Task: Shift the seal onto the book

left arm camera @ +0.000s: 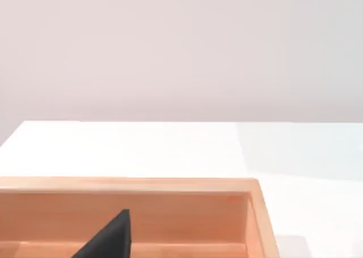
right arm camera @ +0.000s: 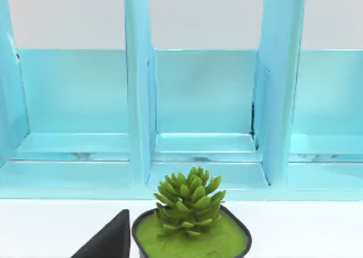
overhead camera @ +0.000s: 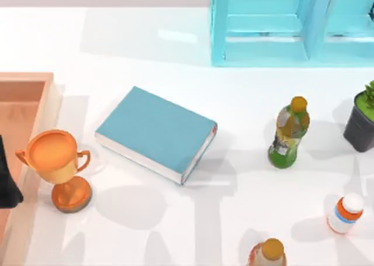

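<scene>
The small upright orange-brown seal with its rounded top [overhead camera: 269, 253] stands at the bottom edge of the top view, right of centre. It is well apart from the thick teal-blue hardcover book with white page edges and thin red trim [overhead camera: 156, 131]. The book lies flat and askew left of centre. Its broad cover faces up and is bare, so I judge it a ready landing spot, and the transfer has not yet begun.

My left gripper [left arm camera: 108, 240] hangs over the shallow light wooden tray [overhead camera: 28, 82] at the table's left edge, parked out of the way. My right gripper [right arm camera: 108, 240] sits low just beside the green succulent in its dark square pot [right arm camera: 191, 224], facing the light-blue shelf frame [right arm camera: 139, 99] at the back. From what I see of either gripper, I cannot tell whether it is spread or pressed together, and neither has hold of anything I can make out.

The seal lies on the right half of the table, so I judge my right arm the natural one to fetch it.

Counting what stands around:
- one seal
- one book
- one copper trophy cup with two handles [overhead camera: 58, 163], just left of the book
- one tray
- one shelf frame
- one potted plant
- two bottles: a green one with an orange cap [overhead camera: 289, 133] and a small white one with an orange band [overhead camera: 345, 213]

Both bottles stand to the right of the seal's route, so the carry need not cross them.
</scene>
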Controlling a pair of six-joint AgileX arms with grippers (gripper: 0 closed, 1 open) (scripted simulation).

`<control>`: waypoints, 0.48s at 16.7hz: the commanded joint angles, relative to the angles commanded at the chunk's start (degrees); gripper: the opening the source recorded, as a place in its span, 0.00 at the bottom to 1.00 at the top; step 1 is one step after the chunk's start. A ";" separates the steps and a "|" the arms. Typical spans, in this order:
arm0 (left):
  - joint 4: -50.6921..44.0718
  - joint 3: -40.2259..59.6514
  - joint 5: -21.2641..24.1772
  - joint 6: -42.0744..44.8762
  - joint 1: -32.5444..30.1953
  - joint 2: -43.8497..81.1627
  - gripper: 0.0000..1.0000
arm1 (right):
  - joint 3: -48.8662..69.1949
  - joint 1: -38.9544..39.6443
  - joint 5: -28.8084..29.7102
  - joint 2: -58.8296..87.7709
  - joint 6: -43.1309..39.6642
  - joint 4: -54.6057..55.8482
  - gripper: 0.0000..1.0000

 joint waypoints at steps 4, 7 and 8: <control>-7.78 9.65 0.36 1.62 1.58 10.65 1.00 | 0.00 0.00 0.00 0.00 0.00 0.00 1.00; -16.98 21.94 0.68 3.64 3.41 24.63 1.00 | 0.00 0.00 0.00 0.00 0.00 0.00 1.00; -20.46 26.48 0.77 4.43 4.11 30.33 1.00 | 0.00 0.00 0.00 0.00 0.00 0.00 1.00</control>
